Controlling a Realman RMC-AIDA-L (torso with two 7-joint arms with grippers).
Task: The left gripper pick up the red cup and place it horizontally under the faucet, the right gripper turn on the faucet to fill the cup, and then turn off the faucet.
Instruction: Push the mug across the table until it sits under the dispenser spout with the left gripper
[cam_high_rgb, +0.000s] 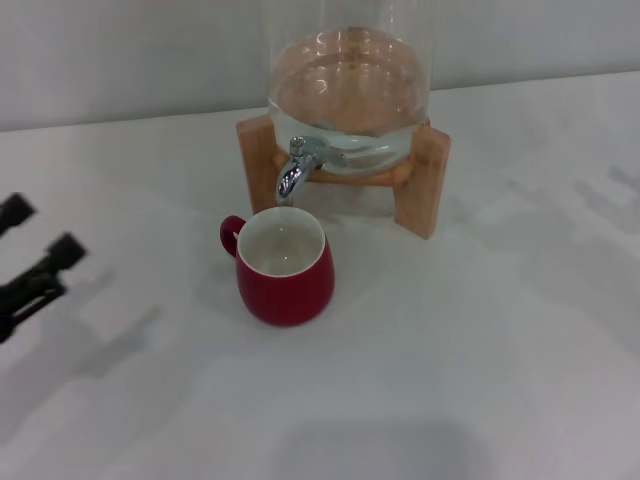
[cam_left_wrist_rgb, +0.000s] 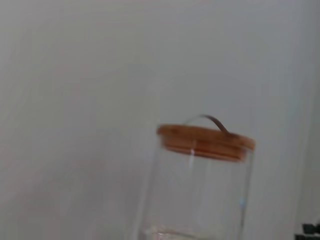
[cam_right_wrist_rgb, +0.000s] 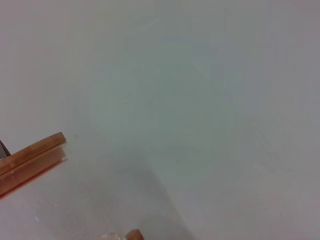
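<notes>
The red cup (cam_high_rgb: 285, 285) stands upright on the white table, its white inside facing up and its small handle pointing to the robot's left. Its rim sits just below the spout of the chrome faucet (cam_high_rgb: 294, 166), which juts from the glass dispenser (cam_high_rgb: 350, 90). My left gripper (cam_high_rgb: 38, 235) shows only in part at the left edge of the head view, well clear of the cup, open with nothing between its black jointed fingers (cam_high_rgb: 62, 250). The right gripper is out of view.
The dispenser rests on a wooden stand (cam_high_rgb: 425, 180) at the back of the white table (cam_high_rgb: 480, 370). Its wooden lid shows in the left wrist view (cam_left_wrist_rgb: 205, 141) and at the edge of the right wrist view (cam_right_wrist_rgb: 32, 160). A pale wall rises behind.
</notes>
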